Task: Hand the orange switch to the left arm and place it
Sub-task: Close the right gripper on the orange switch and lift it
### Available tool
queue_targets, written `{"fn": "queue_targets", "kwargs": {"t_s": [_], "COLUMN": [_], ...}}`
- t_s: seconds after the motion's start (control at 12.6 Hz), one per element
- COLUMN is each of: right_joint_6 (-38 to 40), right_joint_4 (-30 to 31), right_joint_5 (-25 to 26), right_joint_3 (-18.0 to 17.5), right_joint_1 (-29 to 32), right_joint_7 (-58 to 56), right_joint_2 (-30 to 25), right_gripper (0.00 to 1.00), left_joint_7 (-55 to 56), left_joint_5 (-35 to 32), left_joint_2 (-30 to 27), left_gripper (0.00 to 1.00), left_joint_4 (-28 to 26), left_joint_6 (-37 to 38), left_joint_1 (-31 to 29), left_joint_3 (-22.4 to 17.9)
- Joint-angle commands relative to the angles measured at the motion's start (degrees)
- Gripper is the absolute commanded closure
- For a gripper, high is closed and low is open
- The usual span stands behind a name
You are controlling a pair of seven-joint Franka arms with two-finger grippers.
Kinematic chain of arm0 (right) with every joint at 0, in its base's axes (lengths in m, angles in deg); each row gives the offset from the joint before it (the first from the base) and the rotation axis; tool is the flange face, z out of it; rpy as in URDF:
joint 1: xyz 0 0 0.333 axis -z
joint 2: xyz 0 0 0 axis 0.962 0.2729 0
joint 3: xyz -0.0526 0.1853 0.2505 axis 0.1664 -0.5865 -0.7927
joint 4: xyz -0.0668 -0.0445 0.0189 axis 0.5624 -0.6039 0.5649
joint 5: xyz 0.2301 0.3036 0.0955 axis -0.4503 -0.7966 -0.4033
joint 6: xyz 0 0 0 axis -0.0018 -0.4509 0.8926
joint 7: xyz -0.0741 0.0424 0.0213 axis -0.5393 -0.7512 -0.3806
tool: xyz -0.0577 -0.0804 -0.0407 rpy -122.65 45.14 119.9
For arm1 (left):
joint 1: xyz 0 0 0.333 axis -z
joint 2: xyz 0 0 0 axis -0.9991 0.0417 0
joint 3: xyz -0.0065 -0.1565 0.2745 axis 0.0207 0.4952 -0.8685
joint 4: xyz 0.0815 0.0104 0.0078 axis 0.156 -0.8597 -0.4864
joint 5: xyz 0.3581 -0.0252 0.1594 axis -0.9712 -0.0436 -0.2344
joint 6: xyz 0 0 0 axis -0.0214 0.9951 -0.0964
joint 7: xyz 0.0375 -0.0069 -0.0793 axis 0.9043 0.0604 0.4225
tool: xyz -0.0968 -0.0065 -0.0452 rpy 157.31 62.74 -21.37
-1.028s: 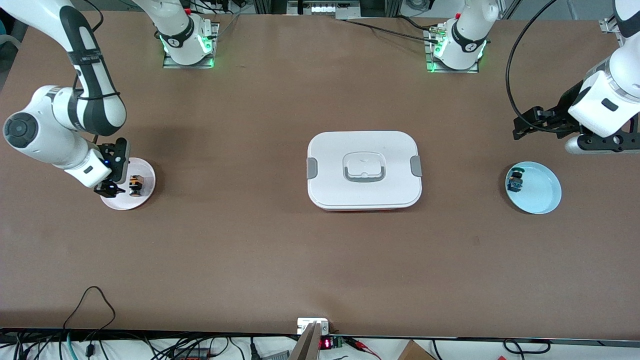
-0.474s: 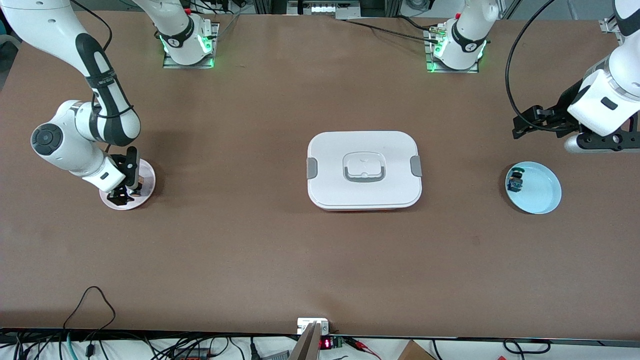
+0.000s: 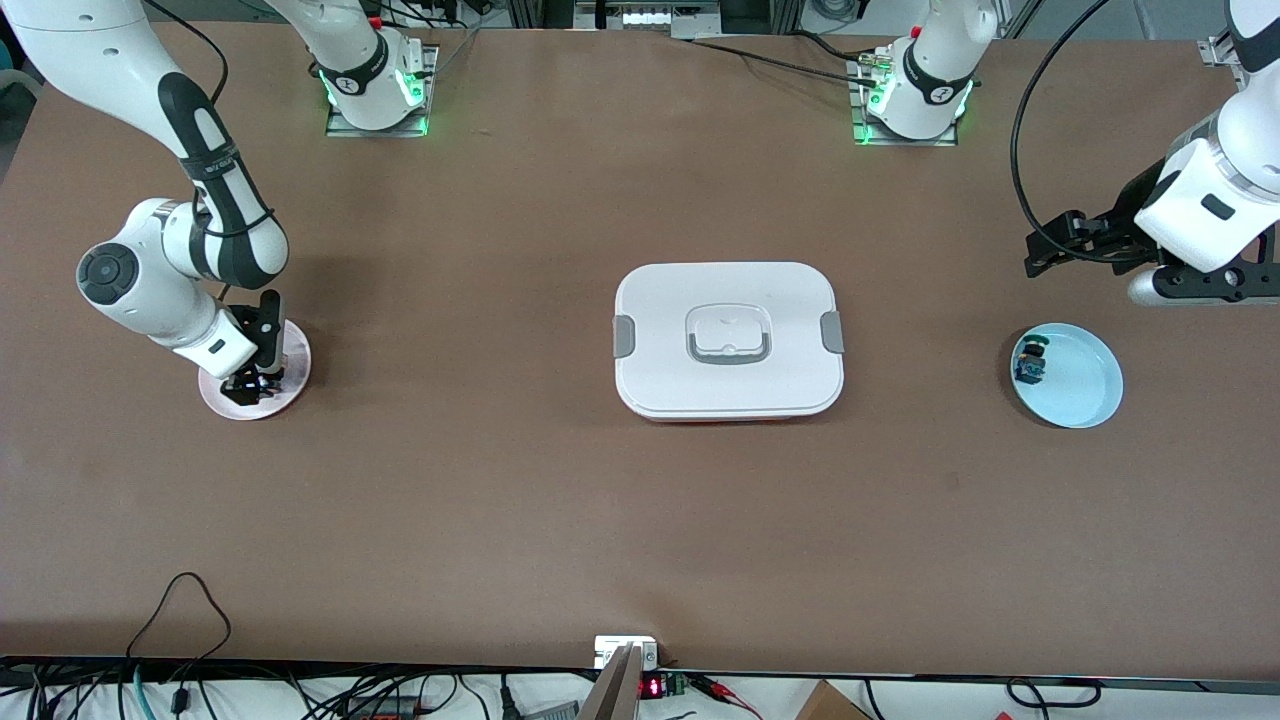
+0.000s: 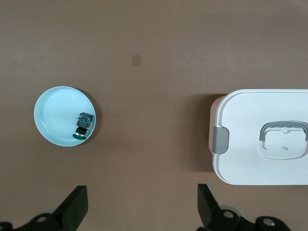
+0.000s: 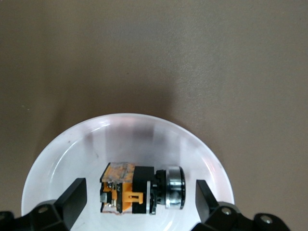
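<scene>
The orange switch lies on its side on the pink plate; it has an orange body and a black and metal head. My right gripper is open and low over the plate, with one finger on each side of the switch and not touching it. In the front view the right gripper covers the switch on the pink plate. The white box stands at the table's middle. My left gripper waits open and empty, up in the air near the light-blue plate.
A tiny blue-and-dark component lies in the light-blue plate; both show in the left wrist view, the plate beside the box. Cables lie along the table's front edge.
My right gripper has swung over the pink plate and come down, so that its fingers now stand on both sides of the switch. The left arm has not moved.
</scene>
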Motion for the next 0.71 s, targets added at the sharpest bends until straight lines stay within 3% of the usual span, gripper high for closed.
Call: {"fn": "queue_targets", "kwargs": {"t_s": [0.0,0.4,0.47,0.63], "right_joint_6": [-1.93,-4.39,-4.39,-4.39], "right_joint_4": [1.44,1.62,1.62,1.62], "right_joint_5": [0.17,0.17,0.17,0.17], "right_joint_3": [-0.68,-0.68,-0.68,-0.77], "right_joint_1": [1.02,1.02,1.20,1.29], "right_joint_7": [-1.28,-1.28,-1.36,-1.36], "right_joint_2": [-0.46,1.03,1.12,1.04], "right_gripper": [0.00,0.00,0.06,0.28], "left_joint_7": [-1.25,-1.16,-1.16,-1.16], "left_joint_5": [-0.51,-0.68,-0.68,-0.59], "left_joint_2": [-0.53,-0.53,-0.53,-0.61], "left_gripper": [0.00,0.00,0.00,0.00], "left_joint_4": [0.53,0.61,0.53,0.53], "left_joint_6": [1.05,0.96,0.96,2.44], "left_joint_1": [-0.05,0.04,0.04,-0.05], "left_joint_3": [0.04,0.12,0.13,0.13]}}
